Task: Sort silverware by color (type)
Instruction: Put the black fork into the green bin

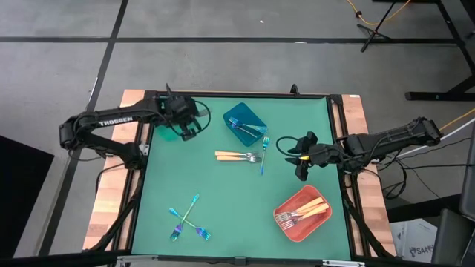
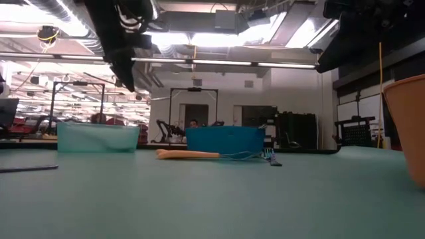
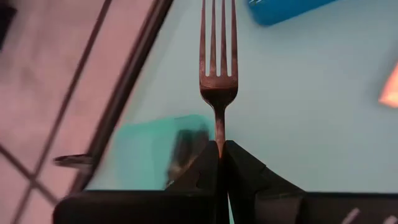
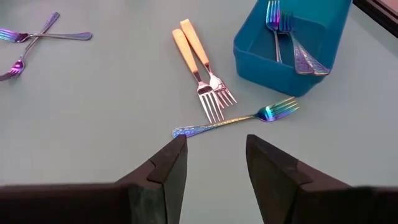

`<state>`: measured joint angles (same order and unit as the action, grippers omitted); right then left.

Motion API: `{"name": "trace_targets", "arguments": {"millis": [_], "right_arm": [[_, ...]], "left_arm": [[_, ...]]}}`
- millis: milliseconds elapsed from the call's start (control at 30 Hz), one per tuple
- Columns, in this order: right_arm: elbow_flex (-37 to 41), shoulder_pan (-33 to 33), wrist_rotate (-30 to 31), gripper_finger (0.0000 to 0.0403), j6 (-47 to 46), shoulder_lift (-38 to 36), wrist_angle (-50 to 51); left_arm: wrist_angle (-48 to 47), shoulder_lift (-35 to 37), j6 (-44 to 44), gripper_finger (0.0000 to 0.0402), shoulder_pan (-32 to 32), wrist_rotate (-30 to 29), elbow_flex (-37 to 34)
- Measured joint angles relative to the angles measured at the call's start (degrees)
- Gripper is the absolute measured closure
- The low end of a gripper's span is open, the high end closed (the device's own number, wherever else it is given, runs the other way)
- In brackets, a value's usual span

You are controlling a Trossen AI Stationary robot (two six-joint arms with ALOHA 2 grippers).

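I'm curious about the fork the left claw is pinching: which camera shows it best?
The left wrist view: the fork stands up large from the shut left claw, its prongs clear. From above its pale head shows just right of the claw over the teal bin. The low and right wrist views miss it.

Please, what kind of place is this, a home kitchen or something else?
Probably a robotics lab or workshop, not a kitchen: bare ceiling pipes and strip lights, a cable-strewn concrete floor, and a green-matted work table between two robot arms.
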<state>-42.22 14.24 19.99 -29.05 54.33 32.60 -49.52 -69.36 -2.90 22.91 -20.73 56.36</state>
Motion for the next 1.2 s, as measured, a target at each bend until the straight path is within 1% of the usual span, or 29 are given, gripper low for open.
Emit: {"name": "trace_targets", "arguments": {"millis": [167, 367, 667, 800, 1200], "right_arm": [[0.0, 0.0, 0.0, 0.0249, -1.2, 0.0, 0.0], [0.0, 0.0, 0.1, 0.0249, -1.3, 0.0, 0.0], [0.0, 0.0, 0.1, 0.0249, -1.3, 0.0, 0.0], [0.0, 0.0, 0.1, 0.0249, -1.4, 0.0, 0.0], [0.0, 0.0, 0.1, 0.0249, -1.3, 0.0, 0.0]], "left_arm": [[-1.9, 0.0, -7.5, 0.0392, 3.8, -1.1, 0.0], [-5.1, 0.0, -12.9, 0.0392, 8.1, -2.6, 0.0], [-8.3, 0.0, -19.8, 0.0392, 12.4, -2.6, 0.0], [-9.9, 0.0, -21.6, 0.0392, 13.5, -2.2, 0.0], [-10.9, 0.0, -21.7, 0.0392, 16.2, -1.7, 0.0]]}}
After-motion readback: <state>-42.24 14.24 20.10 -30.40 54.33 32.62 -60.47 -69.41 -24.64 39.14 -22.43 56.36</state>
